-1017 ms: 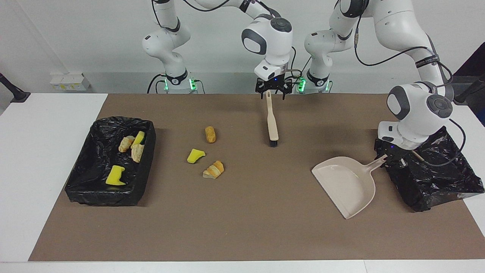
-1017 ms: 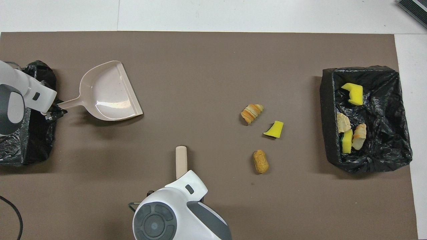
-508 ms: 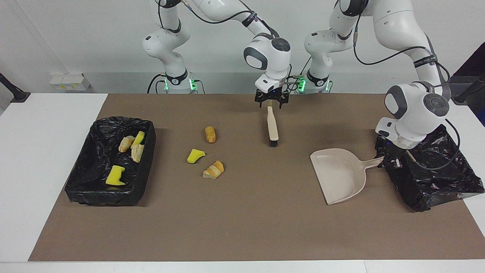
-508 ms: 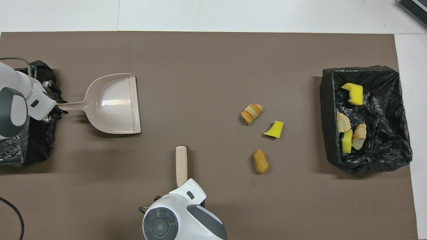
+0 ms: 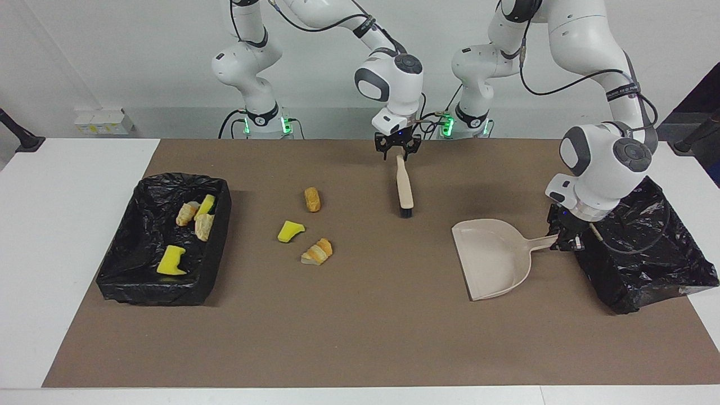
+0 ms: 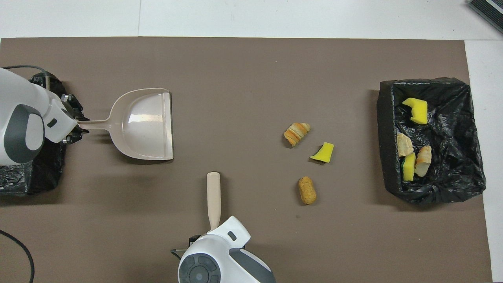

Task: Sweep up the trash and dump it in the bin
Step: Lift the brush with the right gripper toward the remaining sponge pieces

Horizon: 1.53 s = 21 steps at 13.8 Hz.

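Note:
Three pieces of trash lie on the brown mat: a brown roll (image 5: pixel 312 199), a yellow sponge chunk (image 5: pixel 291 231) and a croissant piece (image 5: pixel 317 251). Several more scraps (image 5: pixel 170 260) lie in the black-lined bin (image 5: pixel 152 292) at the right arm's end. The beige brush (image 5: pixel 404 188) lies flat, bristles away from the robots. My right gripper (image 5: pixel 397 151) is down at the end of its handle. My left gripper (image 5: pixel 562 239) is shut on the handle of the beige dustpan (image 5: pixel 495 259), whose mouth faces the trash. From overhead, the dustpan (image 6: pixel 145 122) and brush (image 6: pixel 213 192) are apart.
A second black-lined bin (image 5: pixel 647 264) stands at the left arm's end, under the left arm's wrist. The brown mat (image 5: pixel 365 337) covers most of the white table, with bare mat between the dustpan and the loose trash.
My left gripper has carried the dustpan toward the table's middle and turned its mouth toward the trash. My right gripper has come down to the end of the brush's handle.

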Tool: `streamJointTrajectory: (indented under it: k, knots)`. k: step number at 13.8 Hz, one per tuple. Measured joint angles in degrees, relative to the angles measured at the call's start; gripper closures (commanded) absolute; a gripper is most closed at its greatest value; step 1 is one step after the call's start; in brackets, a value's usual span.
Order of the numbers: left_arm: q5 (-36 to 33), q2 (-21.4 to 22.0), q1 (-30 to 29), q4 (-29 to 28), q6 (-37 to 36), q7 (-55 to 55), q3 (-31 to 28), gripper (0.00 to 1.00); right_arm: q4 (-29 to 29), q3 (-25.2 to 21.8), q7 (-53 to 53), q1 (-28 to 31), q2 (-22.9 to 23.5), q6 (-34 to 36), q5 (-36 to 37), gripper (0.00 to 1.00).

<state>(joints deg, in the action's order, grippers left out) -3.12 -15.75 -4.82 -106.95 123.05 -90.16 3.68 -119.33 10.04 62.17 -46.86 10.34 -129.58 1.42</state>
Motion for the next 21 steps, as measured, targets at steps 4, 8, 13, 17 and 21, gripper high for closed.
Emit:
streamJointTrajectory:
  k: [4, 8, 13, 17, 21]
  knots:
    - [0.00, 0.08, 0.07, -0.23, 0.15, 0.19, 0.00, 1.00, -0.27, 0.11, 0.00, -0.08, 0.00, -1.91, -0.02, 0.55]
    - [0.00, 0.15, 0.07, -0.45, 0.18, 2.08, 0.01, 1.00, -1.35, 0.18, 0.00, -0.11, 0.00, -4.91, -0.81, 0.62]
    - [0.00, 0.21, 0.52, -0.60, 0.17, 6.08, 0.18, 1.00, -2.68, 0.06, 0.07, -0.10, -0.04, -6.83, -1.34, 1.00]
    - [0.00, 0.38, 2.10, -0.55, 0.17, 10.91, 0.33, 1.00, -2.36, -0.42, 0.07, 2.50, -1.47, -6.94, -1.35, 1.00]
    - [0.00, 0.55, 6.41, -0.50, 0.17, 17.72, 0.51, 1.00, -2.40, -0.66, -2.32, 10.13, -9.86, 3.88, -1.35, 1.00]
